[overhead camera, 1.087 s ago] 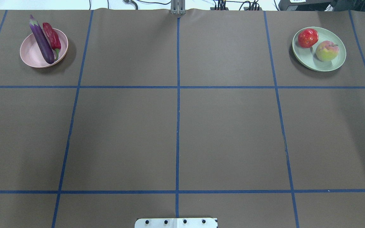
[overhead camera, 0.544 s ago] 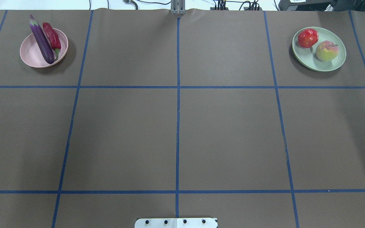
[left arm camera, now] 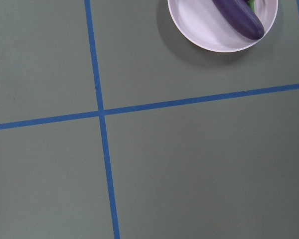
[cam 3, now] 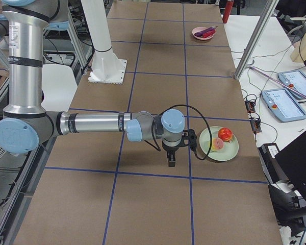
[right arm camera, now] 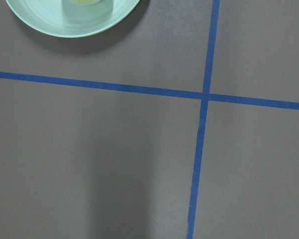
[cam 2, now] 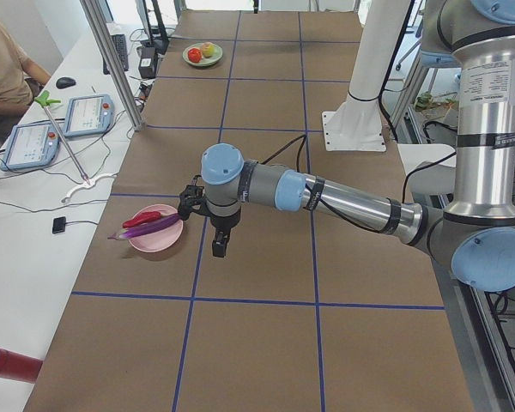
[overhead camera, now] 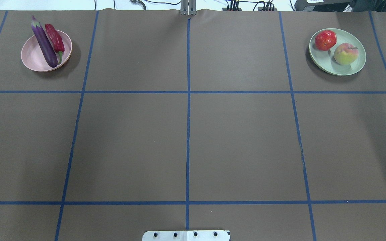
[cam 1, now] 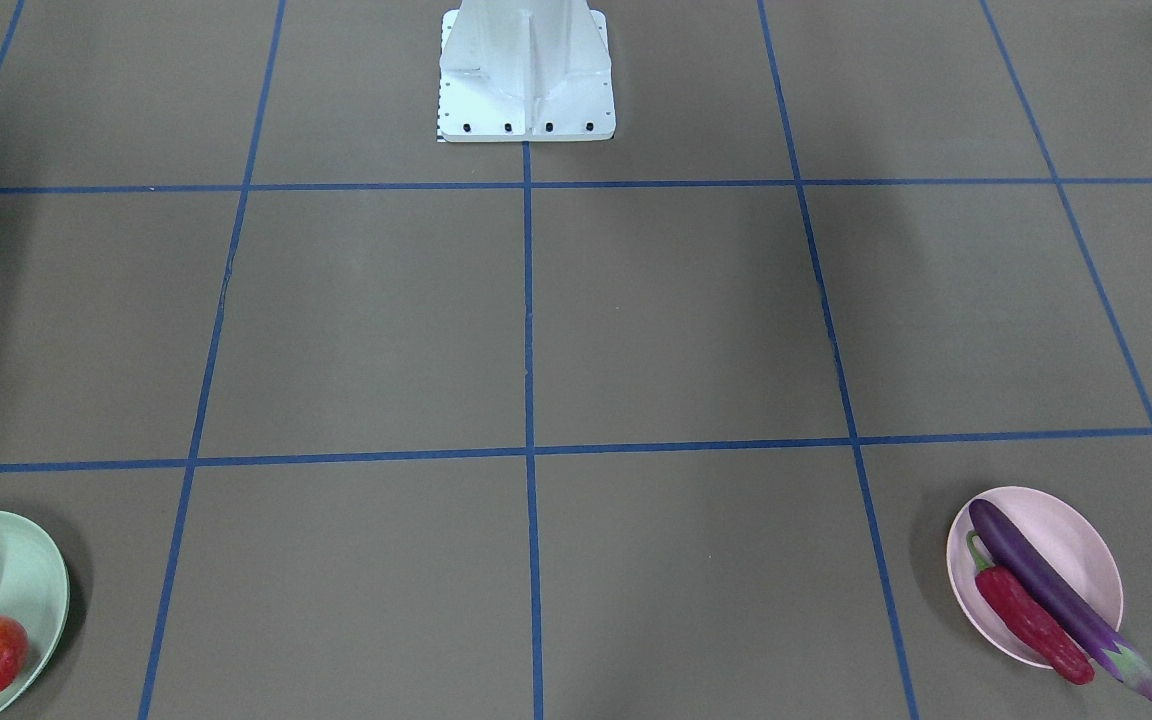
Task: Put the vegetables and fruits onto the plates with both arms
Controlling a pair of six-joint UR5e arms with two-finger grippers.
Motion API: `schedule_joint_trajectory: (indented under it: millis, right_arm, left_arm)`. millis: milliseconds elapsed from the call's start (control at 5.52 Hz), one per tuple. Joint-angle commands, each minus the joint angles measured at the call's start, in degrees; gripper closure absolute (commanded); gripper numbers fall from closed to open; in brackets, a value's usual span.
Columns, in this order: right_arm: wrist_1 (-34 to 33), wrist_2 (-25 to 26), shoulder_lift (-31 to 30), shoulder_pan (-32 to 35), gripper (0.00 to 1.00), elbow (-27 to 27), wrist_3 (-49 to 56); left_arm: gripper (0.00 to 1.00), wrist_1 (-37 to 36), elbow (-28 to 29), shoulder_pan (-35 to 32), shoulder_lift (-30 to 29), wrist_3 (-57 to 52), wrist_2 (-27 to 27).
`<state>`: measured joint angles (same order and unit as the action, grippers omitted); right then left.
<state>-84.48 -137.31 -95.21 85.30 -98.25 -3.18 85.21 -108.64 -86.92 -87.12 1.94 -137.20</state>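
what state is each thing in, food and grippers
eggplant, lying across the pink plate, cap end past the rim
chili, on the pink plate beside the eggplant
pomegranate, resting on the green plate
peach, on the green plate beside the pomegranate
left gripper, above the table, open or shut cannot tell
right gripper, above the table, cannot tell

Blue tape [overhead camera: 188, 134] divides the brown desk [overhead camera: 240, 140] into squares. On a white side bench [cam 2: 26, 275] lie two blue-rimmed tablets [cam 2: 87, 114], a mouse [cam 2: 65, 82] and a red cylinder [cam 2: 13, 365]. A person [cam 2: 4, 69] in beige is at its far end.
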Motion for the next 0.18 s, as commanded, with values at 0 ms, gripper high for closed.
schedule_joint_trajectory:
  millis: [0]
  right_arm:
    - [0.0, 0.0, 0.2, -0.3, 0.00, 0.2, 0.0]
  left_arm:
    - [0.00, 0.0, 0.2, 0.1, -0.5, 0.2, -0.1]
